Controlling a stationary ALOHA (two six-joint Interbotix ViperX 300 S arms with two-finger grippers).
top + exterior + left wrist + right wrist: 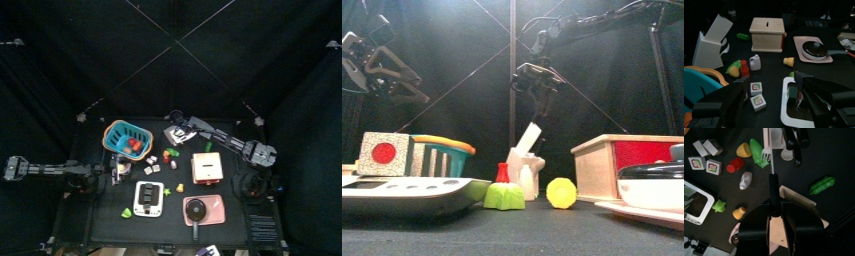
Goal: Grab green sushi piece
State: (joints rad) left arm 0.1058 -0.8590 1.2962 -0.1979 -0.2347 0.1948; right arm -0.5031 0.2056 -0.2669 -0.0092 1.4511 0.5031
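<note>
Two white sushi pieces lie side by side on the black table. The green sushi piece [757,102] [697,163] shows a greenish centre, and its neighbour [755,88] a similar one. My left gripper [771,92] [114,170] hovers just short of them, wide open with nothing between its fingers. In the front view it hangs at the upper left [376,65]. My right gripper [540,85] [174,126] hangs over the white knife block [527,145] [712,42], far from the sushi, jaws around the black handle of a utensil.
A teal basket [127,135] stands behind the left gripper. A white scale [794,102], a small white bottle [754,62], a wooden box [767,34] and a pan on a pink plate [814,48] crowd the table. A green pea pod [821,184] lies apart.
</note>
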